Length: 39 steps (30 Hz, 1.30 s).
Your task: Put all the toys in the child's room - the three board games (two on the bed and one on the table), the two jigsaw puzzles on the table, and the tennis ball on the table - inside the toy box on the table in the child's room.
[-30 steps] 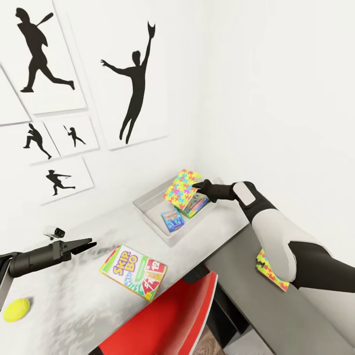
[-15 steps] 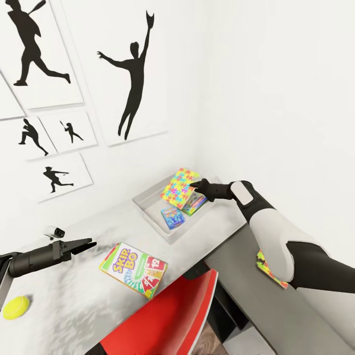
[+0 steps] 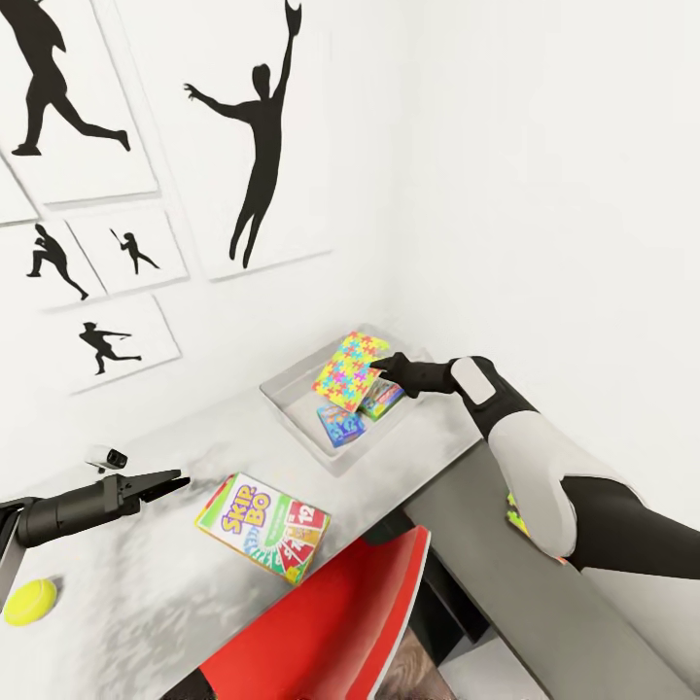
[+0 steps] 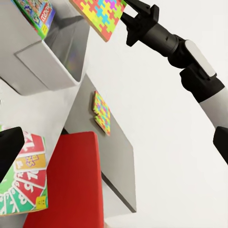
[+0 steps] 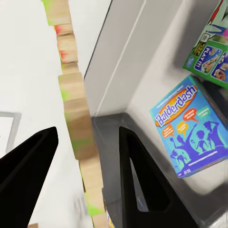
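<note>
Puzzle (image 3: 346,371) tilts over the bin (image 3: 292,406), right gripper (image 3: 381,367) parted around its edge; left gripper (image 3: 171,480) wide open, empty.

The right arm (image 3: 544,467) has a white shell over black joints, with a pale oval patch by the wrist. The left arm (image 3: 68,513) is a dark grey tube. Both end in black tapered fingers (image 5: 142,185).

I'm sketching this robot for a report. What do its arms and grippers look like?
Both grippers are matte black with tapered, pointed fingers. The right arm has glossy white shells between black joints, ending in the right gripper. The left gripper tips a dark cylindrical forearm.
</note>
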{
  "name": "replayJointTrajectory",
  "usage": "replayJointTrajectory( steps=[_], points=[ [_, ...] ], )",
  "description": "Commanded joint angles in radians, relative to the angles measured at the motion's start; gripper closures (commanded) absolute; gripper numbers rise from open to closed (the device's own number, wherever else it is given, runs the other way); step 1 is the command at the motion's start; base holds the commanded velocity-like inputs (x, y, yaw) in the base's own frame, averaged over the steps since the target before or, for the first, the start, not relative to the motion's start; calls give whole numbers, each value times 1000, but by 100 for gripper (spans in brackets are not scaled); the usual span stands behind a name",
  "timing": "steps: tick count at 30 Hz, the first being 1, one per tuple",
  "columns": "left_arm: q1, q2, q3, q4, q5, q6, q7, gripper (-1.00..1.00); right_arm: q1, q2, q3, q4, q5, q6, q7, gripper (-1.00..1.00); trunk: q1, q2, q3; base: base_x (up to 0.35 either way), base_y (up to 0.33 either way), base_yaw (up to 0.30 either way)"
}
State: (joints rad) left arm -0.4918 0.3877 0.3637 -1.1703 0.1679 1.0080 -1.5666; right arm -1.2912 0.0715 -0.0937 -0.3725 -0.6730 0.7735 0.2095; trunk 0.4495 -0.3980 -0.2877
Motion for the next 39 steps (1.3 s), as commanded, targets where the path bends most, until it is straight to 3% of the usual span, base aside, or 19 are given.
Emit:
replayJointTrajectory(
  steps=[1, 8, 10, 12, 16, 19, 25, 39],
  points=[
    [-1, 0, 0, 0, -1, 11, -4, -100, -1, 1, -8, 0, 7, 6, 4, 100, 1, -2, -4, 0, 0, 0],
    [3, 0, 0, -17, 0, 11, -4, -100, -2, 1, -8, 0, 7, 6, 4, 100, 1, -2, -15, 0, 0, 0],
    [27, 0, 0, -74, 4, 13, -4, -100, -2, 1, -8, 0, 7, 6, 4, 100, 1, -2, -18, 0, 0, 0],
    [59, 0, 2, -134, 36, 20, -4, -100, -1, 1, -9, 0, 7, 6, 5, 100, 1, -2, -22, 0, 0, 0],
    [114, 4, 10, -205, 211, 36, -4, -100, -1, 1, -8, -1, 6, 7, 10, 100, 1, -2, -28, 0, 0, 0],
    [125, 15, 9, -215, 253, 39, -4, -100, -2, 1, -8, -2, 6, 7, 13, 100, 1, -2, -33, 0, 0, 0],
    [132, 22, 10, -219, 270, 39, -4, -100, -1, 1, -9, -27, 6, 8, 14, 100, 1, -2, -43, 0, 0, 0],
    [139, 22, 11, -219, 271, 37, -4, -100, 0, 1, -6, -54, 7, 9, 16, 100, 1, -2, -66, 0, 0, 0]
  ],
)
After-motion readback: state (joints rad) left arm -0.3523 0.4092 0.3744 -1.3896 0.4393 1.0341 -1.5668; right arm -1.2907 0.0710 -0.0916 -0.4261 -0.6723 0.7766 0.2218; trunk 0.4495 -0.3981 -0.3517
